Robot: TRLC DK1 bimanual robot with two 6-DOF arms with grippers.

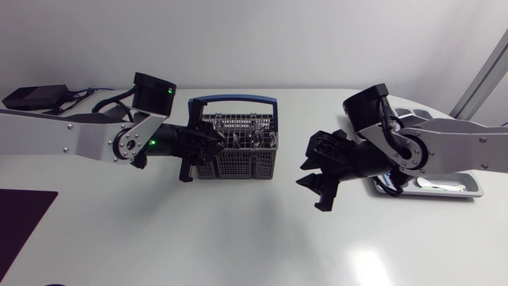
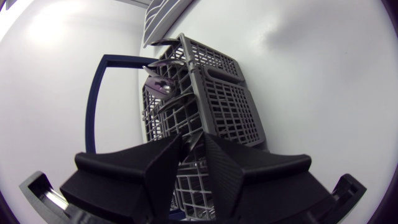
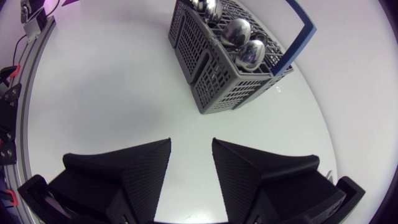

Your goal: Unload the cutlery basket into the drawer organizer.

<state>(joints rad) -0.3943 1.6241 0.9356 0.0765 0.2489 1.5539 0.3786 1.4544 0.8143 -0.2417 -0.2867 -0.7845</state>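
Observation:
The grey cutlery basket [image 1: 238,151] with a blue handle [image 1: 232,100] stands at the table's middle back. Several spoons [image 3: 239,32] stick up out of it, bowls upward. My left gripper [image 1: 196,151] is at the basket's left side, shut on its wall [image 2: 194,127], which runs down between the two fingers [image 2: 163,167]. My right gripper [image 1: 316,187] hangs open to the right of the basket, apart from it, with only bare table between its fingers [image 3: 146,165]. The grey drawer organizer [image 1: 468,191] lies at the right, partly hidden by my right arm, with a pale spoon [image 1: 441,185] in it.
A black box with cables [image 1: 36,97] sits at the back left corner. A dark mat [image 1: 20,218] lies at the front left edge. The white table [image 1: 238,238] stretches in front of the basket and both grippers.

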